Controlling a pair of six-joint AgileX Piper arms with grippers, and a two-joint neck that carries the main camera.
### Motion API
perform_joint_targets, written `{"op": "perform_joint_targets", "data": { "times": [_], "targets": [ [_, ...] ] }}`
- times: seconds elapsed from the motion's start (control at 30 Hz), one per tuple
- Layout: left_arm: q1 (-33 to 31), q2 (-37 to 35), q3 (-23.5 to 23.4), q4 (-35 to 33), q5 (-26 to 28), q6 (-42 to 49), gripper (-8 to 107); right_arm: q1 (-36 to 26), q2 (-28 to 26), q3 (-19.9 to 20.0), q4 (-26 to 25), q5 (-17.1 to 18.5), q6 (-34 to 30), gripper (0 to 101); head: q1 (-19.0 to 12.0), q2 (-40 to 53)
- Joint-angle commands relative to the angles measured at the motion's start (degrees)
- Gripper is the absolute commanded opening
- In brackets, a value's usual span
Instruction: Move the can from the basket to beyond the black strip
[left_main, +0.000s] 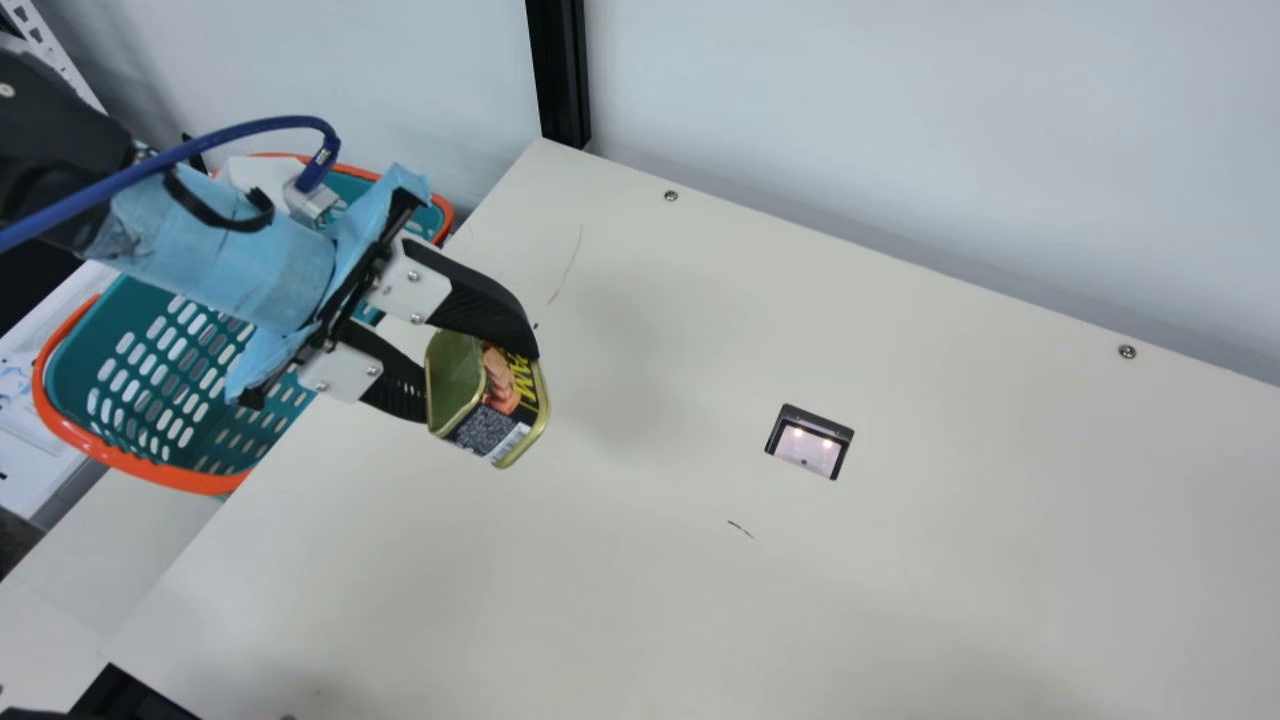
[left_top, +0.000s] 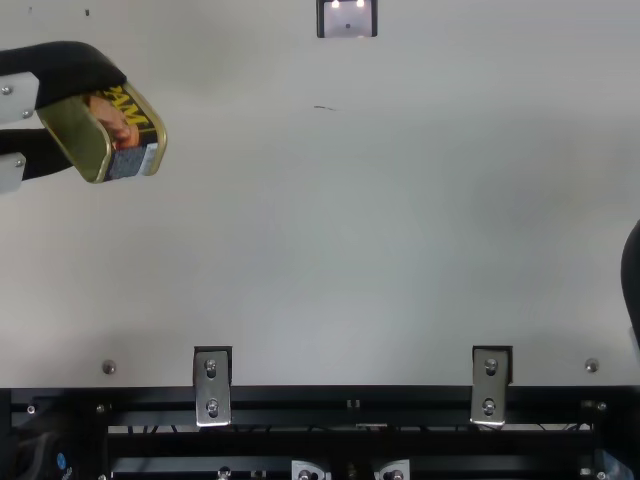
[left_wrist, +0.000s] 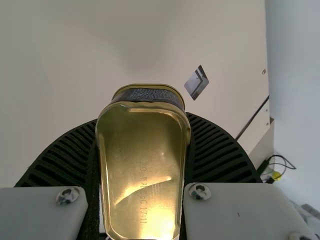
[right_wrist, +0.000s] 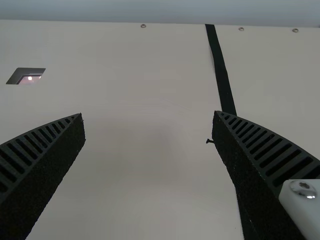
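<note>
My left gripper (left_main: 482, 378) is shut on the can (left_main: 512, 408) and holds it tilted above the table, clear of the basket (left_main: 190, 478). A gold end of the can (left_wrist: 142, 170) faces the wrist camera, between the ribbed fingers of my left gripper (left_wrist: 142, 119). The top view has the can (left_top: 135, 140) at upper left, its label showing. At that view's right edge is a black part of my right gripper (left_top: 632, 275). In the right wrist view my right gripper (right_wrist: 149, 116) stands open with nothing between its fingers; the black strip (right_wrist: 220, 67) runs behind its right-hand finger.
The cream table (left_main: 900, 560) has a dark-framed square cutout (left_main: 810, 443) near its middle. A pale wall (left_main: 900, 130) and a black post (left_main: 560, 75) stand along the far edge. Metal brackets (left_top: 212, 388) sit at the near edge.
</note>
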Motion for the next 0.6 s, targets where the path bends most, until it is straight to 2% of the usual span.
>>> {"op": "perform_joint_targets", "data": {
  "times": [0.0,0.27,0.57],
  "targets": [
    [-1.7,-1.7,0.3,1.5,-3.4,1.4,10,0.0,0.0,0.0,0.0,0.0,0.0,101,-2.2,0.9],
    [-10.6,-8.8,3.1,9.6,-17.2,4.7,10,0.0,0.0,0.0,0.0,0.0,0.0,101,-2.2,0.9],
    [-22.8,-14.9,8.4,19.0,-34.7,3.7,10,0.0,0.0,0.0,0.0,0.0,0.0,101,-2.2,0.9]
  ]
}}
